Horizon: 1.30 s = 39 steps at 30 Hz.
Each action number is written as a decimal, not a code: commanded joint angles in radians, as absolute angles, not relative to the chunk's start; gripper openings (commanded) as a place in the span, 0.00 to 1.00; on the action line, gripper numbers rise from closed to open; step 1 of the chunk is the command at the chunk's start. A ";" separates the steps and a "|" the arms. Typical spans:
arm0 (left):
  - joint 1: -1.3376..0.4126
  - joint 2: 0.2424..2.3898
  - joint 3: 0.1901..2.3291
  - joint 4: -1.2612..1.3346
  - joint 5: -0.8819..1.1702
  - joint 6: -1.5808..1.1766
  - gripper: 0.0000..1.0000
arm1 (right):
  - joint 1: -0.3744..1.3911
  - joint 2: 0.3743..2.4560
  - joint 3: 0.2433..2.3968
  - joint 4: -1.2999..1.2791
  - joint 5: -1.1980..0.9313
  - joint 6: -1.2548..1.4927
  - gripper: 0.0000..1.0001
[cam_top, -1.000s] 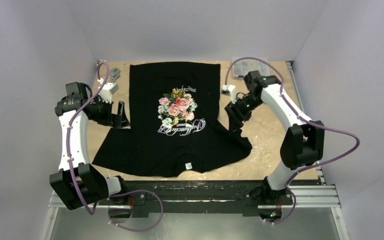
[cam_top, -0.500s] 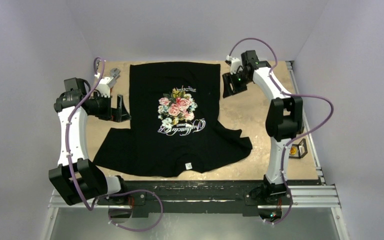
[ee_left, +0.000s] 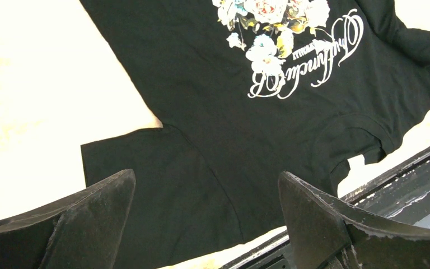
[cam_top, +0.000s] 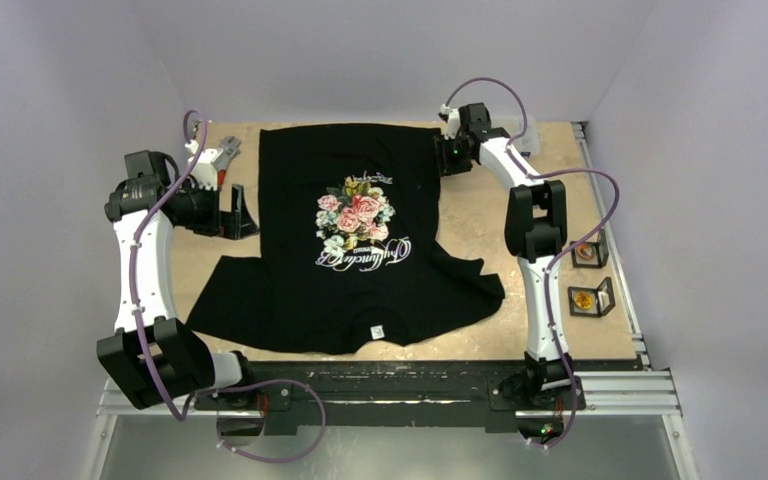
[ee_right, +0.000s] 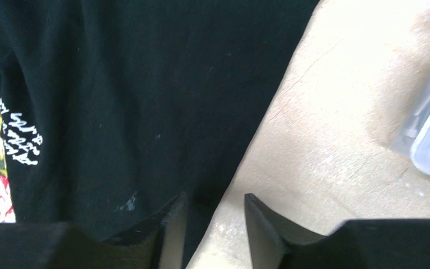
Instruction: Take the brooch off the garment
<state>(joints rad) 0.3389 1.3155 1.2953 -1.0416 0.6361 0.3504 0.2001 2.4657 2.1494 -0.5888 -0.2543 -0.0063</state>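
Wooden table [cam_top: 480, 215]: shirt [cam_top: 290, 200] lies flat, no brooch visible. Right gripper [ee_right: 214, 197], jaws narrow but gapped, straddles its far-right edge. Left gripper [cam_top: 240, 212], wide, hangs beside the left edge.

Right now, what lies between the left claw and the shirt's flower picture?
Only plain black T-shirt fabric separates the left gripper from the floral print, as the top view shows.
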 commanded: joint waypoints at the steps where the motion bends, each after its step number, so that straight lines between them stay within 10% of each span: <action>1: 0.339 1.342 1.344 -1.044 0.608 0.344 1.00 | 0.208 2.487 2.178 -0.538 -0.181 -0.026 0.37; 13: 0.339 1.401 1.380 -1.030 0.559 0.349 1.00 | 0.255 2.656 2.350 -0.612 0.133 -0.278 0.06; 39: 0.341 1.430 1.388 -1.019 0.564 0.338 1.00 | 0.322 2.358 2.124 -0.752 -0.245 -0.297 0.23</action>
